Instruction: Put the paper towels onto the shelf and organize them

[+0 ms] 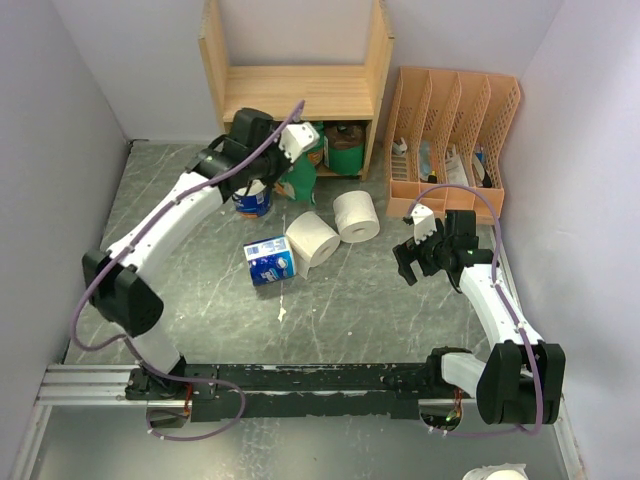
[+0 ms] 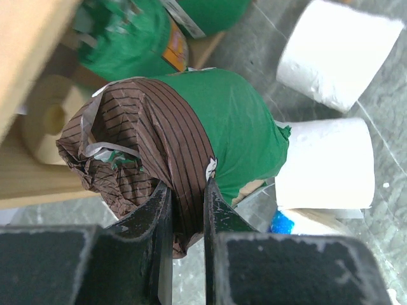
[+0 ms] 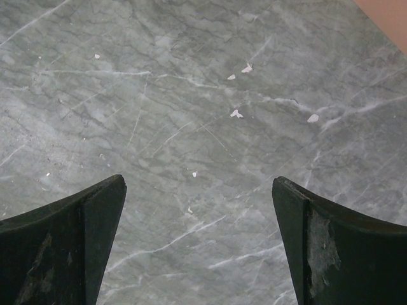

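1. Light wood shelf [image 1: 295,95] stands at the far edge, centre, in the top view. Green-wrapped rolls [image 1: 345,140] sit in its lower tier. The left gripper [image 1: 293,165] hangs just in front of that tier, with a green roll [image 1: 300,186] at its tip. On the grey marble table [image 1: 180,215], a blue-and-white roll [image 1: 252,200] stands by the left arm. A second blue-and-white roll [image 1: 270,260] lies on its side, nearer. To its right a white roll [image 1: 313,240] touches a farther white roll [image 1: 356,215]. The right gripper [image 1: 412,262] hovers on the right, near side of the peach organizer [image 1: 450,140], apart from every roll.
2. Left wrist view: the jaws are almost closed, pinching the crumpled brown striped wrapper end [image 2: 146,146] of the green roll. A tan roll [image 2: 48,121] lies beyond, apparently on the shelf's lower board; the focus is soft.
3. Right wrist view: the fingers [image 3: 63,248] are spread wide with nothing between them, over bare marble dotted with white scraps [image 3: 236,114].
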Tool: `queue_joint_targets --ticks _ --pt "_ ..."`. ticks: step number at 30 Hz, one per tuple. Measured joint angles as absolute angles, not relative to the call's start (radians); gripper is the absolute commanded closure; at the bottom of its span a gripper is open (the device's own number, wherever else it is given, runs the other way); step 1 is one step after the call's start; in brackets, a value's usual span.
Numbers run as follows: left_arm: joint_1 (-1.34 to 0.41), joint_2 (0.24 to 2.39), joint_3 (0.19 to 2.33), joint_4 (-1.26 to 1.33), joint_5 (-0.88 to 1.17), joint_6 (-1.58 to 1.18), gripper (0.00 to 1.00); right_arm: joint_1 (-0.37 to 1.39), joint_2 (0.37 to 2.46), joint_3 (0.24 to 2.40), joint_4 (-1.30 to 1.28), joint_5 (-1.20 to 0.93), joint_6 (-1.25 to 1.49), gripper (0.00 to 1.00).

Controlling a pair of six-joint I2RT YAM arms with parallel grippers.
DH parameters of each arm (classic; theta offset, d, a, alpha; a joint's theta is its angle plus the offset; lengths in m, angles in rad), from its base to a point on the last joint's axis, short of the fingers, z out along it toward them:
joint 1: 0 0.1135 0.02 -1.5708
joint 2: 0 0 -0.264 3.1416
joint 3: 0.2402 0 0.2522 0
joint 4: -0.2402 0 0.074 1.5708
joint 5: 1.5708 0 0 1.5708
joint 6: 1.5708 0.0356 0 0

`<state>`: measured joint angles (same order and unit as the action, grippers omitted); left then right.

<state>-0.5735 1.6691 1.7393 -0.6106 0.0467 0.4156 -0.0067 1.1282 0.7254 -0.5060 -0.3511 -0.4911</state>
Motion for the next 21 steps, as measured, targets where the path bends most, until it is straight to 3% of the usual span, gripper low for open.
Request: queue_joint_targets --ticks 10,21 --pt "-0.552 1.912 1.802 -0.688 0.043 0.482 0.93 -0.007 1.128 0.725 -0.506 -0.351 -0.492 0.0" --pt "-0.527 1.92 1.808 -0.625 -0.149 0.548 0.93 -0.007 1.124 0.725 -0.506 -0.351 -0.492 0.0"
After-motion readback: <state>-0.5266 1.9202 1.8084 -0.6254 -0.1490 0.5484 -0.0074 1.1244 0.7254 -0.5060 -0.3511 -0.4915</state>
